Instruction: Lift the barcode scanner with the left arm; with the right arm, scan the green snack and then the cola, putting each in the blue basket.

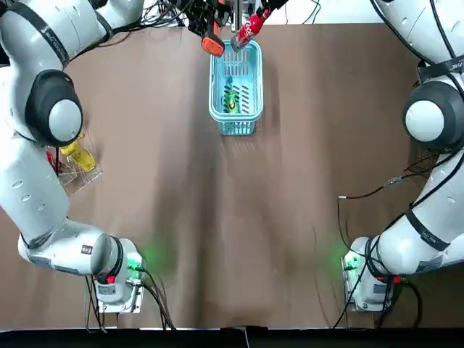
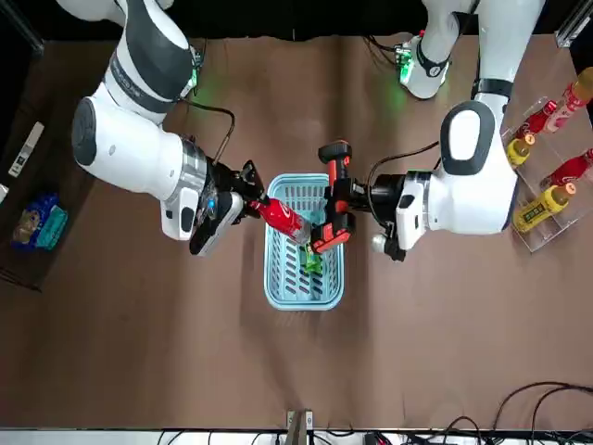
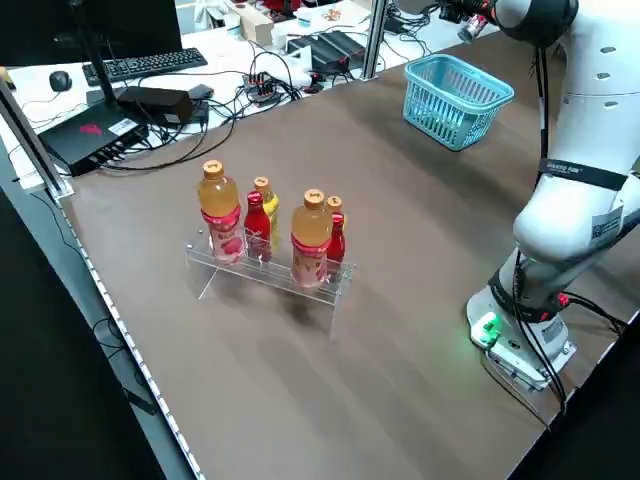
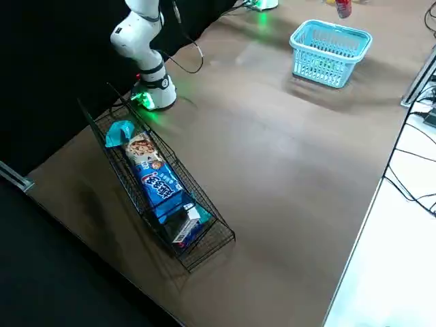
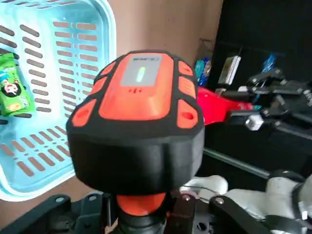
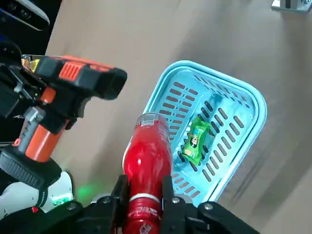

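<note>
While the fingers of the right gripper [image 6: 144, 192] clamp the red plastic cola bottle [image 2: 281, 219], centre frame above the light-blue slotted basket [image 2: 304, 301], expect a rigid, slippery body; fingers of the left gripper [image 5: 141, 214] clamp the orange-black barcode scanner [image 5: 139, 97] by its handle.

Bench [image 1: 232, 239]: open across centre and lower frame, top view. Obstacles: blue basket [image 1: 237, 127] upper centre; bottle rack [image 1: 78, 176] left edge; wire tray [image 4: 204, 242] right edge.
</note>
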Robot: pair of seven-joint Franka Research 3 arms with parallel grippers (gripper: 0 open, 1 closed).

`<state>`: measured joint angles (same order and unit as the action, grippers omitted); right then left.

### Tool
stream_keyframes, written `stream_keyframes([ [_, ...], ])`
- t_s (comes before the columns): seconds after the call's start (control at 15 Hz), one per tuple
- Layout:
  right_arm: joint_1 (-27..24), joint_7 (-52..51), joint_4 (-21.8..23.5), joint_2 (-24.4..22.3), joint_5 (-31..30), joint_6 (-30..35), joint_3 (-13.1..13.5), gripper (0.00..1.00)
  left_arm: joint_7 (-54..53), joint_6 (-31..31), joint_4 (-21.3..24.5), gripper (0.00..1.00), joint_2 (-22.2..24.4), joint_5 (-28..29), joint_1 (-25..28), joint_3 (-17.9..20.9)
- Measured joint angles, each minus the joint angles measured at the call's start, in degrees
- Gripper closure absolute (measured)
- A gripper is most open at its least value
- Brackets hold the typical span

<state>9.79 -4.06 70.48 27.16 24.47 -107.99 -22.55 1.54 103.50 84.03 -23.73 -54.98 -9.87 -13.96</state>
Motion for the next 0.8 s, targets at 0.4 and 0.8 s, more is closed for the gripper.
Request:
stream_keyframes([
  [0.4, 0.0, 0.0, 0.0, 0.0, 0.0, 0.0, 0.0, 0.68, -1.6, 0.0, 0.1, 0.67, 0.0, 6.3, -2.5, -1.1],
  [0.8, 0.0, 0.0, 0.0, 0.0, 0.0, -0.1, 0.1, 0.68, -1.8, 0.0, 0.1, 0.67, -0.4, 6.6, -3.1, -1.1],
])
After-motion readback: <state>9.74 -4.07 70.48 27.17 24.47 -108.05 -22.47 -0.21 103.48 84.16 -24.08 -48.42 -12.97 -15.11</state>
